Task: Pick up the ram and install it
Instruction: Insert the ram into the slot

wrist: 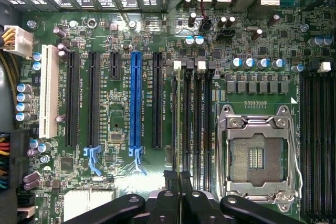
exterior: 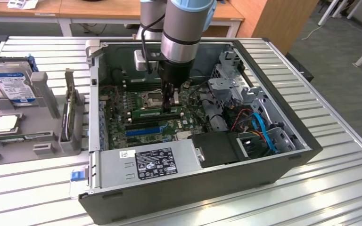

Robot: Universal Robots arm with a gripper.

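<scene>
The gripper (wrist: 177, 178), pinched narrow on the ram (exterior: 149, 113), holds it on edge among the memory slots (wrist: 198, 114) at the exterior view's centre; pickup looks done, full seating uncertain.

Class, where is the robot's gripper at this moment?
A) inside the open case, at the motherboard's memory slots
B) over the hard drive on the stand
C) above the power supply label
A: the gripper reaches down into the open case, fingers shut, right at the ram by the memory slots.
</scene>
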